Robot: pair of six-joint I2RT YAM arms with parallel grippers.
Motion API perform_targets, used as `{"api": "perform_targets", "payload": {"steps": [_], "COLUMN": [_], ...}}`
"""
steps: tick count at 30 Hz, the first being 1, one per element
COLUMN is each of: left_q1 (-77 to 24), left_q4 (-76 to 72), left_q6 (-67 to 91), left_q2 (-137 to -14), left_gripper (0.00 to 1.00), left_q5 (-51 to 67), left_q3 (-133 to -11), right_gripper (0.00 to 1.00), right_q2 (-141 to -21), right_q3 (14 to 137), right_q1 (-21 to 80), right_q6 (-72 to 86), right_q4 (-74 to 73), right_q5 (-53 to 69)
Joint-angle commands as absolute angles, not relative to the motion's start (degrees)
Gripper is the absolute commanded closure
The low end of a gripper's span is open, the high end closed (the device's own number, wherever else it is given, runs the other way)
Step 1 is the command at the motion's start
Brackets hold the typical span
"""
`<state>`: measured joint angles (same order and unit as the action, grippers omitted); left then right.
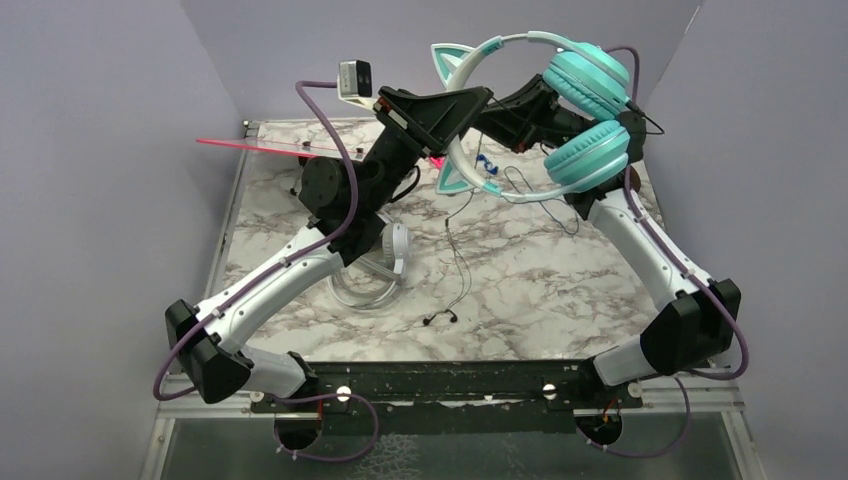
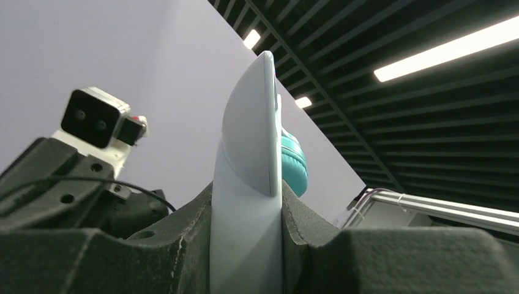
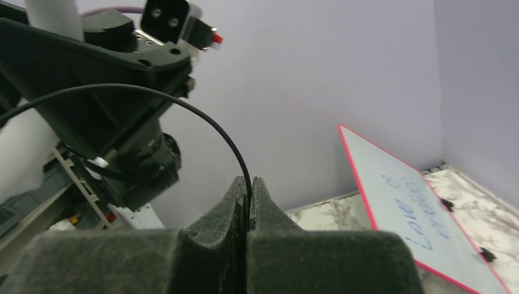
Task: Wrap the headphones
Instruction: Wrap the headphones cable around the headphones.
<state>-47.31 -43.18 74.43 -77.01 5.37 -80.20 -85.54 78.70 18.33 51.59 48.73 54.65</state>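
I am holding the teal cat-ear headphones up in the air at the upper right of centre in the overhead view, well above the marble table. The left gripper is clamping narrowly on their white headband; in the left wrist view the band is standing upright between the two fingers, with a teal cup showing just behind it. The right gripper is sitting just beside the left one, its jaws pressing together on a thin black cord that is arching up and away to the left in the right wrist view. Overhead, a separate thin earphone cord is lying on the marble, its two earbuds low in the centre. The white-grey headphones are lying on the table under the left arm, left of centre. A pink-edged whiteboard is leaning at the back.
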Motion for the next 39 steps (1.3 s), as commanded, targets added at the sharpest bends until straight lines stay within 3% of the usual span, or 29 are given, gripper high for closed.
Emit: {"api": "perform_targets", "payload": {"steps": [1,10,14,18,22,25,29,33,35,39], "left_q1": [-46.93,-46.91,-46.88,-46.93,-46.87,-46.81,-46.87,-46.82,-46.89,-46.91], "left_q4": [-53.0,-55.88,-56.6,-56.95,-57.04,-56.96,-56.49,-55.71,-54.81,-53.75], "left_q6": [72.99,52.6,47.69,44.92,41.93,39.87,39.4,39.72,40.06,41.65], "left_q2": [-76.09,-76.59,-76.35,-75.07,-74.22,-73.33,-71.95,-70.94,-70.64,-70.4], "left_gripper": [1.0,1.0,1.0,1.0,1.0,1.0,1.0,1.0,1.0,1.0], "left_q5": [1.38,-8.42,-9.7,-10.73,-12.29,-13.07,-14.0,-15.33,-15.59,-15.84], "left_q3": [-82.1,-85.88,-86.54,-85.65,-84.68,-83.56,-81.62,-80.61,-80.68,-80.67], "right_gripper": [1.0,1.0,1.0,1.0,0.98,0.83,0.38,0.1,0.03,0.03], "right_q2": [-82.24,-81.08,-80.47,-77.06,-78.3,-75.61,-69.99,-62.1,-58.39,-55.73], "right_q3": [75.2,63.42,63.98,61.35,59.84,56.82,56.3,54.41,53.75,55.72], "right_q1": [21.35,29.18,30.45,30.48,30.47,30.46,30.41,29.66,27.97,26.52], "right_q6": [51.18,59.19,55.63,48.23,48.5,45.17,35.8,26.47,24.65,19.76], "right_q4": [41.45,51.57,47.3,36.75,38.9,36.57,28.65,26.83,26.86,26.72], "right_q5": [45.91,44.18,47.36,42.23,47.37,45.2,37.83,27.21,23.26,23.66]}}
